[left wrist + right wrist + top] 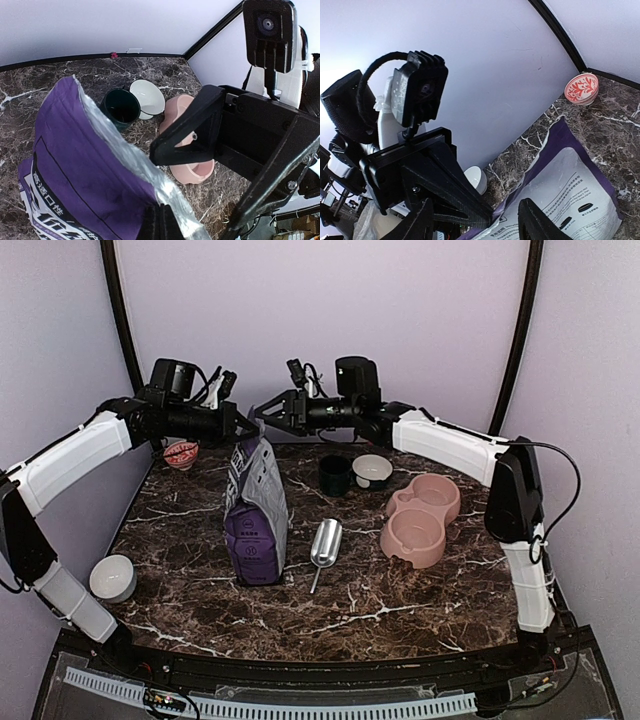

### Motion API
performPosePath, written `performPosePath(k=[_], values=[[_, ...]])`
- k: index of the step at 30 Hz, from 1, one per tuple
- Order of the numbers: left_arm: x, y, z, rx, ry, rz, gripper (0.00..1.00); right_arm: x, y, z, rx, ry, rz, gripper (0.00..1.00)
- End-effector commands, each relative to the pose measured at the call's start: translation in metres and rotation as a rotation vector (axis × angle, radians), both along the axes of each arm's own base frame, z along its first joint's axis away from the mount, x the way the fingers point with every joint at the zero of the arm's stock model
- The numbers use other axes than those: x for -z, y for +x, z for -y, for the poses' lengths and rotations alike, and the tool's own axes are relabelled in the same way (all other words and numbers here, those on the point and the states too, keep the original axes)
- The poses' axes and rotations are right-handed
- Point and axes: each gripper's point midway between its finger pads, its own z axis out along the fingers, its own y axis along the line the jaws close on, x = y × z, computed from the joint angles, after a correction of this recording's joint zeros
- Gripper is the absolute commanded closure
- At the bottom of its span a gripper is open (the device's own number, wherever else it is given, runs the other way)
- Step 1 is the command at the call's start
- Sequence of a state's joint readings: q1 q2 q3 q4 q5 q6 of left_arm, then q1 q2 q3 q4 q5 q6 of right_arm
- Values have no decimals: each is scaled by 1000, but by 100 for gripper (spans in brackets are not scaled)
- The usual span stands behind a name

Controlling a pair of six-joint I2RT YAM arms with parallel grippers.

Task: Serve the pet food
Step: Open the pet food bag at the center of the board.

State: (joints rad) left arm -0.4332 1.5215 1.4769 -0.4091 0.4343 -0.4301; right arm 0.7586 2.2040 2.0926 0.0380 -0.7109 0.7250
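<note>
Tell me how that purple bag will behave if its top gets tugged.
Probably floppy: the bag looks like thin film, and its top edge is crinkled where the left gripper pinches it. It stands tall on a narrow base, so a sideways tug may tip it. Its full lower half suggests weight that could steady it.

Left arm (75,455): rising from the near left corner, bent at the elbow, forearm reaching right toward the back middle.
Left gripper (240,426): pointing right, jaws closed, pinching the top edge of the bag (257,510).
Right arm (450,445): upright from the near right corner, elbow high, forearm reaching left.
Right gripper (266,412): pointing left, fingers (427,222) spread apart, gripping nothing, tips just beside the other gripper's.
Wrists: both held high, roughly level, facing each other.
</note>
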Motion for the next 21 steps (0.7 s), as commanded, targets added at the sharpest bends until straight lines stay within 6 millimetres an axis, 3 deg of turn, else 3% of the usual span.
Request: performPosePath(k=[1,4,11,21], values=[[8,-7,-12,-31,31,-17,100,2,13,3,59,-47,50,43],[5,-9,-13,-38,25,-4,100,10,20,7,111,-108,66,43],[2,-12,-14,-41,12,9,100,13,21,2,118,-136,83,57],[3,-13,-14,-38,8,8,100,5,18,-10,95,-94,90,54]])
